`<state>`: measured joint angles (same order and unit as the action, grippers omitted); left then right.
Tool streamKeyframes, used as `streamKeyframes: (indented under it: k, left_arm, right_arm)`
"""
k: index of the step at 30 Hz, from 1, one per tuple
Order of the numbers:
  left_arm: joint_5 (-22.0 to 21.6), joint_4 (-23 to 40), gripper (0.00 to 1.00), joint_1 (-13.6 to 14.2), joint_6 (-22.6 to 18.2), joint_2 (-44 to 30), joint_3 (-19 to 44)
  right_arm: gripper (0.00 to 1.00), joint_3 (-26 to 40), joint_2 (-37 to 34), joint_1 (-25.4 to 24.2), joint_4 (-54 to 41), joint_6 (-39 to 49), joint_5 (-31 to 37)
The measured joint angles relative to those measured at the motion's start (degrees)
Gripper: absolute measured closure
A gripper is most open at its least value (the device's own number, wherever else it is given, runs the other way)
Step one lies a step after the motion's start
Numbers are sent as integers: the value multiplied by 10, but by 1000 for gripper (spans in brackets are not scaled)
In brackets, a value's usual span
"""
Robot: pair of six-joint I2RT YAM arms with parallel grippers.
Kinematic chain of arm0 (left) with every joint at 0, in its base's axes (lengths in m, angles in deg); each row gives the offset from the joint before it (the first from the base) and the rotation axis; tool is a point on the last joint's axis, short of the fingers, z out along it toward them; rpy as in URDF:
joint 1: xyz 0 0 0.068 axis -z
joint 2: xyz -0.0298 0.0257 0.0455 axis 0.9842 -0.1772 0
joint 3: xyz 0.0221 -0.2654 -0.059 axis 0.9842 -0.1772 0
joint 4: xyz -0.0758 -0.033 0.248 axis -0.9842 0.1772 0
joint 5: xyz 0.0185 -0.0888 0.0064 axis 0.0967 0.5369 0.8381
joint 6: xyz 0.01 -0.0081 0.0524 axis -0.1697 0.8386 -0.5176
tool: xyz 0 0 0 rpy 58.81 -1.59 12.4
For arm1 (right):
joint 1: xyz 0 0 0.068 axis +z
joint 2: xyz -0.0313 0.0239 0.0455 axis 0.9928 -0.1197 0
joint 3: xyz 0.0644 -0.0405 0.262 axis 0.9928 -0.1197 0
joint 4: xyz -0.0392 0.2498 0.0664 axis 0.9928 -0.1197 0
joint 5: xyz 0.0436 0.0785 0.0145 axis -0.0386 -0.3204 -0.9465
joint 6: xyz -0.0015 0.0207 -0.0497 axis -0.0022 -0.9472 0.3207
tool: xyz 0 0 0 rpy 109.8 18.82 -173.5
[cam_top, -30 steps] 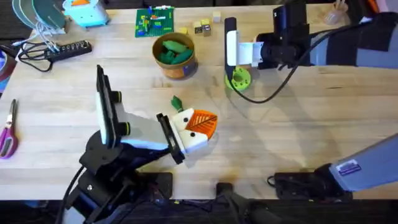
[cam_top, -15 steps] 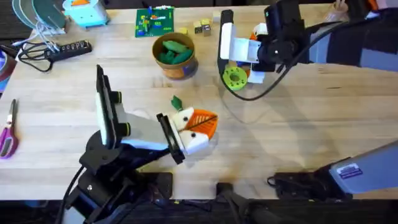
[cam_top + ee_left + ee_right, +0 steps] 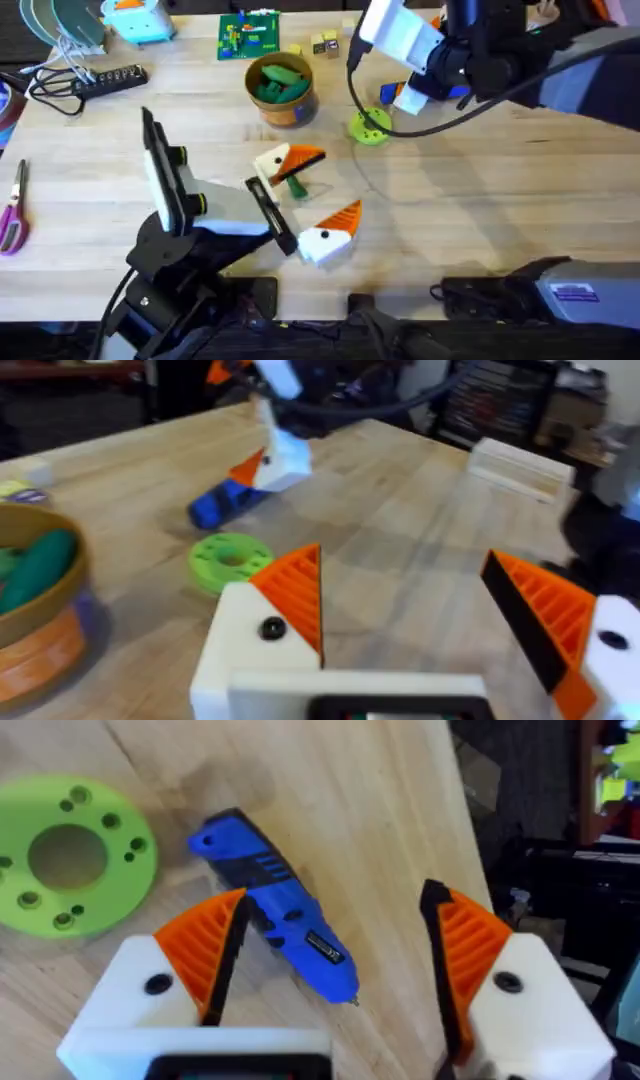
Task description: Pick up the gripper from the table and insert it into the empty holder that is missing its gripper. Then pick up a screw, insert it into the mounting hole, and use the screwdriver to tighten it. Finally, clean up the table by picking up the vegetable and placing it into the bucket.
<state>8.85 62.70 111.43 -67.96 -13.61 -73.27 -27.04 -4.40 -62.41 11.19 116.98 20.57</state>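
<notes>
The right gripper (image 3: 335,955) hangs over the blue screwdriver (image 3: 275,915), jaws spread wide and holding nothing. Its orange pads straddle the tool's body, which suggests it is lined up to grasp the screwdriver rather than to carry anything. The screwdriver lies flat on the table (image 3: 450,220), just beside the green ring-shaped disc (image 3: 369,126), on the disc's far-right side in the overhead view.

The left gripper (image 3: 305,195) is also wide open and empty, with one finger near the disc's left and the other nearer the robot. Between those fingers, close to the farther one, lies the dark green vegetable (image 3: 296,184) on the bare wood, not yet in the bucket; the open jaws around it look like an approach to pick it up.

The bucket (image 3: 281,92) stands upright to the left of the disc, well apart from it. It already holds fatter, brighter green toy vegetables (image 3: 277,82) piled to its rim.
</notes>
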Motion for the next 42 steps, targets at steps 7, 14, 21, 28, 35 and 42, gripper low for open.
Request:
streamKeyframes:
  k: [7, 14, 21, 28, 35, 42]
  left_arm:
    - [-160, 115, 9, 0, 1, -2, 61]
    - [-323, 305, 9, 0, 25, -112, 242]
    - [-368, 379, 9, 0, 30, -336, 361]
    - [-324, 381, 9, 0, 40, -477, 383]
    - [-323, 388, 9, -8, 249, -548, 383]
    - [-331, 367, 9, -18, 401, -653, 383]
  right_arm:
    - [9, 0, 32, 0, 0, -27, 2]
    - [10, 0, 52, 0, 0, -35, 2]
    - [10, 0, 52, 0, -1, -37, 2]
    - [10, 0, 52, 0, -1, -37, 2]
    - [9, 0, 52, 0, -1, -37, 2]
    - [10, 0, 52, 0, -1, -37, 2]
